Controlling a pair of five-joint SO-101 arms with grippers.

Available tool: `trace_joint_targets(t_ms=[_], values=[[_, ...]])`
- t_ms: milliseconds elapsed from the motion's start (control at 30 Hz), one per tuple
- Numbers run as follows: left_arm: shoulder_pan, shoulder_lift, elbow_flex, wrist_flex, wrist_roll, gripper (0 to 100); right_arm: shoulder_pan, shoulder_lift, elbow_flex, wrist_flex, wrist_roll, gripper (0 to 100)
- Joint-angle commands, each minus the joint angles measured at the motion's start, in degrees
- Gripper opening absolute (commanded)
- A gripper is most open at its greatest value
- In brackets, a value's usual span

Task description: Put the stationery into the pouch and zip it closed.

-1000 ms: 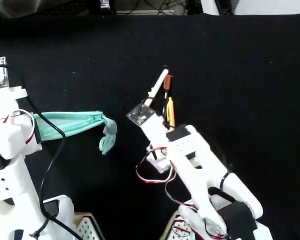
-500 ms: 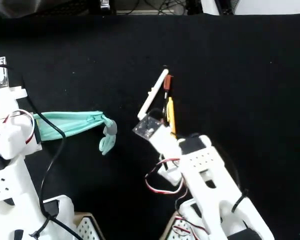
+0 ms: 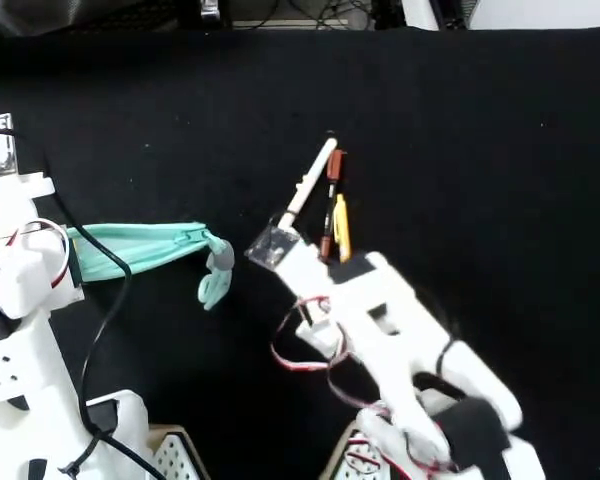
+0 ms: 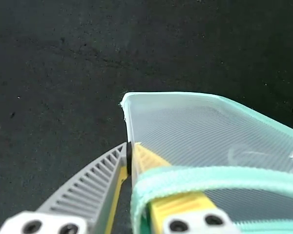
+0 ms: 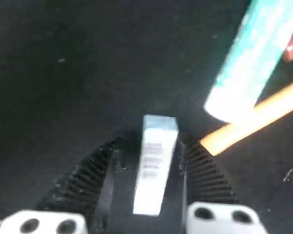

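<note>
Two arms stand at your near edge of the counter (image 3: 500, 150). The left arm (image 3: 20, 300) has the left jaws clenched on one end of the teal pouch (image 3: 140, 247). The left wrist view shows the mesh wall and the zip band (image 4: 210, 178) pinched between them. That grip looks meant to anchor the pouch so it cannot slide while things are pushed in. The zip pull (image 3: 216, 272) hangs loose at the free end. Whether the mouth is open you cannot tell from here.

The right arm (image 3: 400, 340) extends a little less far out. The right jaws are closing on a white block (image 5: 154, 161) with a blue end, likely an eraser. It lies squarely between them, so it should not twist when you carry it. It sits near the pouch's free end, apart from it.

Farther out lie three items close together: a white pen (image 3: 310, 185), a brown pen (image 3: 330, 200) and a yellow pen (image 3: 341, 225). They are well apart from the pouch, so by the look of it they are yet to be packed and the zipping comes last
</note>
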Motion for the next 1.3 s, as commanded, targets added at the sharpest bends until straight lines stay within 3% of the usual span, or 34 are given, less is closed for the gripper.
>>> trace_joint_targets(t_ms=[0,133,267,467,667,833,1067,1267], values=[[-0.6,-0.5,-0.7,-0.7,-0.2,3,2.6,3.9,-4.7,-1.6,-0.4,16.8],[-0.5,-0.5,-0.7,-0.7,-0.2,3,2.5,4.7,-5.8,-1.4,-0.5,0.8],[-0.3,-0.5,-0.7,-0.7,-0.2,3,3.8,-1.5,-7.4,2.9,-0.4,1.4],[-0.2,-0.5,-0.7,-0.7,-0.2,3,4.7,-24.0,-14.8,15.7,-0.4,1.3],[-0.2,-0.5,-0.7,-0.6,-0.2,3,-0.5,-48.0,-25.5,18.6,-5.2,1.4],[-0.2,-0.4,-0.7,-0.6,-0.2,3,-12.6,-55.8,-26.7,6.3,-16.1,1.4],[-0.1,-0.4,-0.7,-0.6,-0.1,3,-30.3,-56.0,-15.9,-20.7,-18.2,1.4],[-0.1,-0.4,-0.6,0.8,-0.2,3,-32.2,-56.0,-1.3,-47.5,-18.2,1.3]])
